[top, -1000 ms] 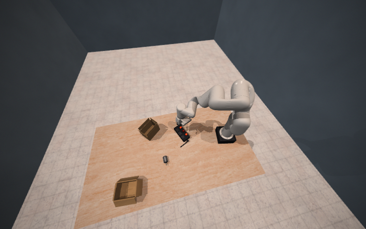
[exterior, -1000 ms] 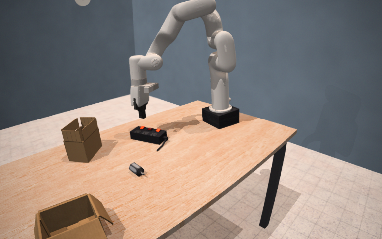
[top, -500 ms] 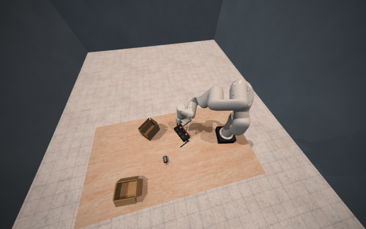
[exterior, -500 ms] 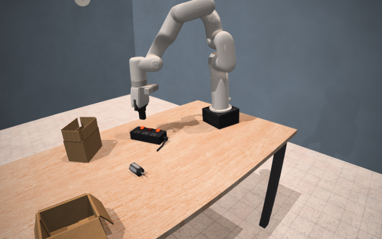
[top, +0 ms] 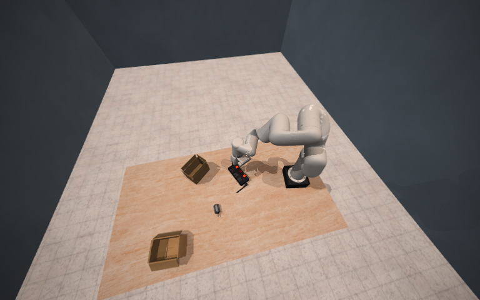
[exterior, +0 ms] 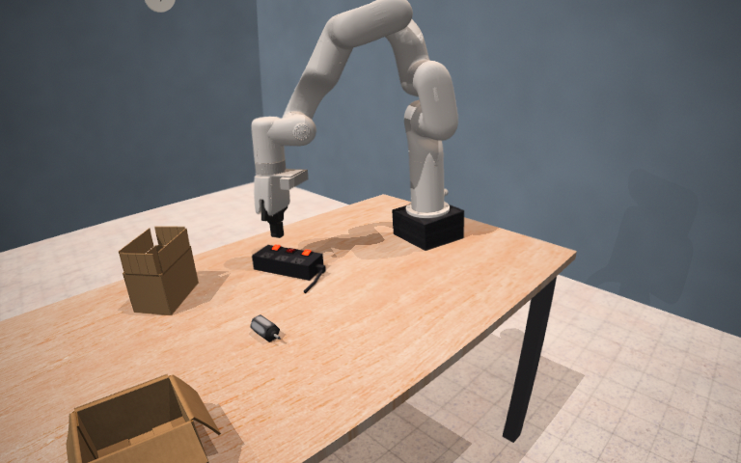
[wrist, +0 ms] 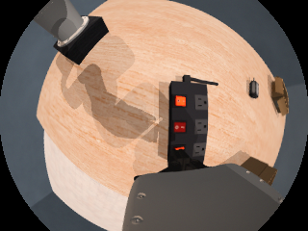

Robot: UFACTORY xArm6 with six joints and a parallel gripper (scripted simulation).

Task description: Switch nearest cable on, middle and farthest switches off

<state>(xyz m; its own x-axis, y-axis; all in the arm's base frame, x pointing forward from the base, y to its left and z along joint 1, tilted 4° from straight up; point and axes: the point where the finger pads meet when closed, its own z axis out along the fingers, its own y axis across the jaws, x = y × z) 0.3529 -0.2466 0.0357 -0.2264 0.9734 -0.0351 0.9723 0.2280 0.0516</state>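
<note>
The black power strip (exterior: 288, 260) lies the right way up on the wooden table, its cable (exterior: 314, 281) pointing towards the table's front. It also shows in the top view (top: 238, 174) and in the wrist view (wrist: 187, 125). The switch nearest the cable (wrist: 180, 99) glows bright orange. The middle switch (wrist: 180, 127) looks darker red. The farthest switch (wrist: 180, 148) shows as a thin orange strip, partly hidden by the gripper body. My gripper (exterior: 277, 229) is shut and empty. It hangs a little above the strip's end far from the cable, not touching it.
An upright cardboard box (exterior: 158, 270) stands left of the strip. A second open box (exterior: 136, 425) sits at the table's near left corner. A small dark cylinder (exterior: 264, 328) lies in front of the strip. The robot base (exterior: 427, 225) stands to the right.
</note>
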